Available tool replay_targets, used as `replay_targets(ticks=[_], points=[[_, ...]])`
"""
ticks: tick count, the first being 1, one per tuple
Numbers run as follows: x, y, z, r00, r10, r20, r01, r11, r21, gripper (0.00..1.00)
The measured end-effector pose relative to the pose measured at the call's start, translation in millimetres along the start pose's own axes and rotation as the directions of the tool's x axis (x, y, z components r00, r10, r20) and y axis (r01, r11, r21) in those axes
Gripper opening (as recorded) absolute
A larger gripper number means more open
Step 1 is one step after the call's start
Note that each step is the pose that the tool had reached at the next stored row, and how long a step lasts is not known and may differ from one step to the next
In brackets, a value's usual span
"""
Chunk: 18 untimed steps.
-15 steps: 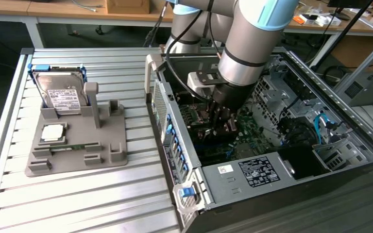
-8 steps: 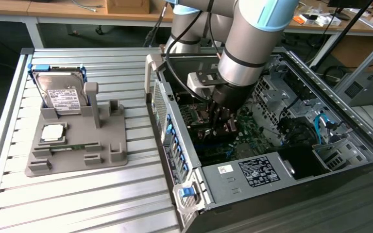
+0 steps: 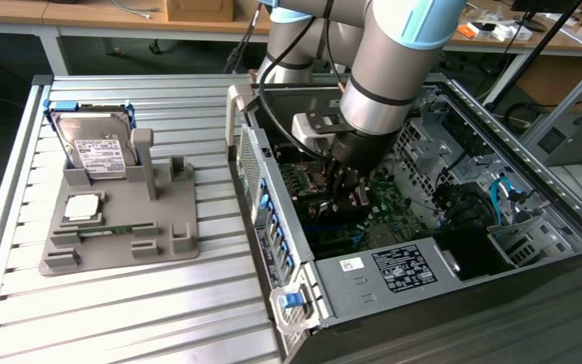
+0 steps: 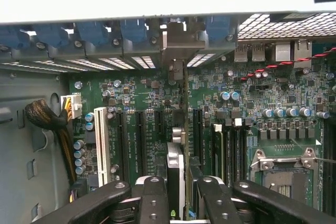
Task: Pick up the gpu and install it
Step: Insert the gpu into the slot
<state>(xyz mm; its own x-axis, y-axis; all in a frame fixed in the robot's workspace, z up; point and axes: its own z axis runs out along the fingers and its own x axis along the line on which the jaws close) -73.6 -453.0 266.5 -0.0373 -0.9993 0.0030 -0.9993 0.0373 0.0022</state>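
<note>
Gripping gpu (image 4: 178, 182) edge-on | hand (image 4: 181, 195) clamped on it | slots close either side | inside case (image 3: 301, 292)

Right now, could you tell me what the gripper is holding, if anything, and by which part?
The gripper holds the gpu edge-on over the motherboard, its fingers clamping the card's two faces at its upper edge.

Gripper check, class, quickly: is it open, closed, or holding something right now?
Gripper: closed on the gpu, held edge-on above the motherboard slots inside the computer case.
</note>
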Motion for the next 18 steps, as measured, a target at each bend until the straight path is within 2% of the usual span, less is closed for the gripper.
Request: replay_targets(ticks=[18], points=[[-3.1,0.1,2.0,0.9999,-0.017,0.0001,0.017,0.9999,0.0001,0.27]])
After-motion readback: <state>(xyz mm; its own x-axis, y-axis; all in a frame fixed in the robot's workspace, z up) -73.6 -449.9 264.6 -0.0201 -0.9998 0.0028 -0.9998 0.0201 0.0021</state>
